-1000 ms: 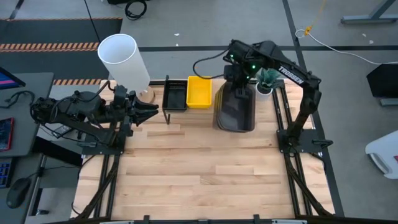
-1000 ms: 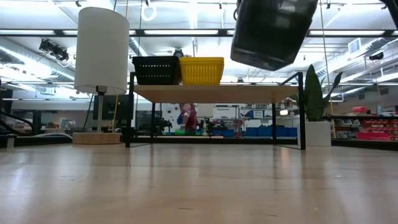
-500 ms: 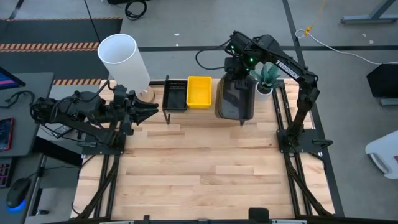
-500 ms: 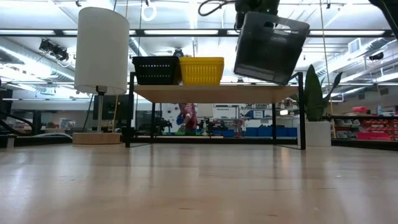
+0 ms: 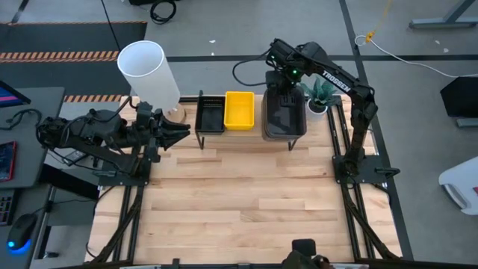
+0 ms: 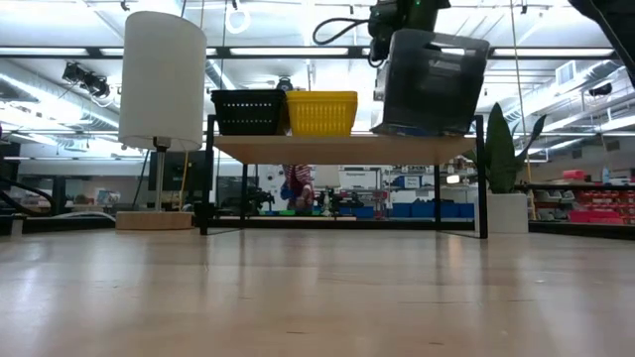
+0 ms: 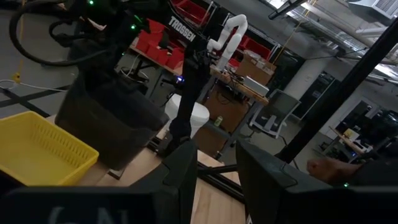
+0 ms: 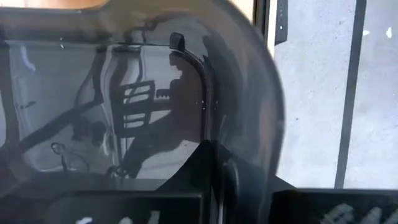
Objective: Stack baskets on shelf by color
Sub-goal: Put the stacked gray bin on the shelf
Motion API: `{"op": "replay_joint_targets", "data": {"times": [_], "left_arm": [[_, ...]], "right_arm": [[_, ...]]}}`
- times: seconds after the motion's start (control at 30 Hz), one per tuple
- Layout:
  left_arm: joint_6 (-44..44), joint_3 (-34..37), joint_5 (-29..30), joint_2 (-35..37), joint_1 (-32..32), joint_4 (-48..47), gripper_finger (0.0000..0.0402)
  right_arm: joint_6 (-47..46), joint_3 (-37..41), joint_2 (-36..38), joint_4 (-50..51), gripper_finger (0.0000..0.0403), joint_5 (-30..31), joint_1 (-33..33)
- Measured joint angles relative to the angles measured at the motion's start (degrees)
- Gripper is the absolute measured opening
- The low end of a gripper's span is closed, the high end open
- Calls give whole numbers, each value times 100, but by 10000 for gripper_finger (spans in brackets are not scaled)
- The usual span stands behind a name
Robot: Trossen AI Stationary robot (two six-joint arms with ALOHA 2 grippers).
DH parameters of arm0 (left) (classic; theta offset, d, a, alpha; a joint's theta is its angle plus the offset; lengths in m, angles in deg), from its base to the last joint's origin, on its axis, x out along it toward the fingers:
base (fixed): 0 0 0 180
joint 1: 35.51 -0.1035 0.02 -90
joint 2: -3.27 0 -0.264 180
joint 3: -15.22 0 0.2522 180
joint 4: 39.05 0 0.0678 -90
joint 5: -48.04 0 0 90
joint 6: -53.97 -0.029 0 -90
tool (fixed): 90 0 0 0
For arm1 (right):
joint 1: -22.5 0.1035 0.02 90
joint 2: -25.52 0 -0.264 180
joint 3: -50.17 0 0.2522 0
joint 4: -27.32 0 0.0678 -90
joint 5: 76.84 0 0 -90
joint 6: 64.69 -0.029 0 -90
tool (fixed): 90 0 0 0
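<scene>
A dark grey basket [image 5: 284,116] stands nearly level on the right part of the shelf [image 6: 337,149], with my right gripper [image 5: 288,78] shut on its far end. In the low view the dark grey basket [image 6: 432,79] hangs below my right gripper [image 6: 399,18]. A black basket [image 5: 210,113] and a yellow basket [image 5: 239,109] sit side by side on the shelf's left part, bottoms flat on the plank. My left gripper [image 5: 181,133] waits at the table's left side, level and open, holding nothing. My right gripper pinches the dark grey basket's end wall [image 8: 249,134] at its upper, far rim between the two fingers. The fingers come from above and point steeply down. The basket hangs below them, nearly level, and its lower edge [image 6: 422,130] meets the shelf's plank.
A white cylindrical lamp [image 5: 148,71] stands at the far left, beside the shelf's left end. A small potted plant [image 5: 320,96] stands by the shelf's right end, close to the right arm. The near half of the wooden tabletop [image 5: 246,202] is bare.
My right gripper has gone toward the table's far edge and down, tipping steeper. The dark grey basket, which hung tilted above the shelf's front, has swung nearly level and come down until its lower edge is on the plank.
</scene>
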Motion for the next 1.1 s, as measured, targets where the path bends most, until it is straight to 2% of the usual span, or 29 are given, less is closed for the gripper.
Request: {"op": "replay_joint_targets", "data": {"times": [0.2,0.63,1.1], "left_arm": [[-9,0,0,0,2,-4,117],[-7,0,-122,0,1,-2,117],[-7,0,-129,0,3,-2,117]], "right_arm": [[191,0,9,-296,36,24,-14],[192,0,9,-759,115,295,-60],[217,0,9,-995,122,798,-133]]}}
